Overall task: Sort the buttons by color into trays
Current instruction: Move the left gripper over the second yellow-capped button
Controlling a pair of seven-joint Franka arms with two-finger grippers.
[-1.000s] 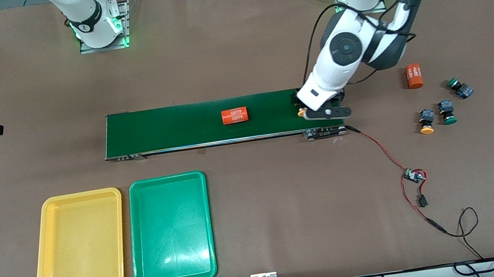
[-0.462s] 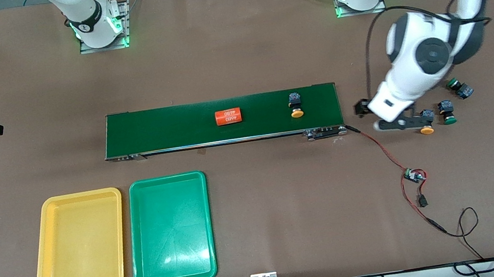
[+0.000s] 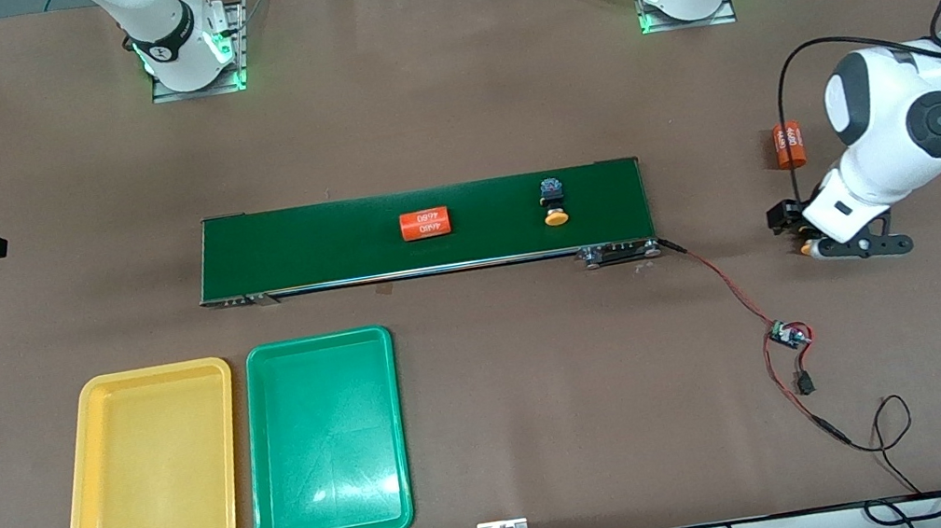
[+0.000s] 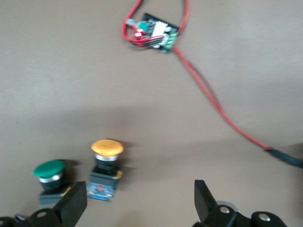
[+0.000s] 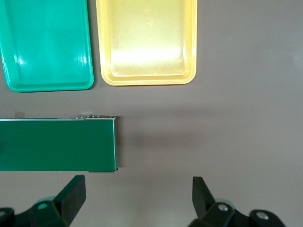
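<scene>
Currently, item by item:

Left tool: hovering low over the counter at the left arm's end, fingers spread wide and gripping nothing.

Orange-capped button: lying on the counter beneath the left tool, cap peeking out at the tool's edge in the front view. In the left wrist view it is sitting off-centre, close to one finger rather than midway between the two.

Green-capped button: lying just beside the orange one, apart but close; hidden under the arm in the front view. The second green button is not showing anywhere.

Second orange button: resting on the conveyor belt, near the orange cylinder. Another cylinder is lying on the counter near the left arm.

Yellow tray and green tray: sitting side by side, empty, nearer the front camera than the belt.

Right tool: waiting in the air over the counter at the belt's end, fingers spread, empty.

Handling note, by judgement: the step appears to be picking up the orange-capped button. Shifting the tool until the blocky body is lying midway between the fingers before descending is advisable. The green neighbour is crowding one finger's path, so closing on the body's flat sides is looking safer than on the round cap.
</scene>
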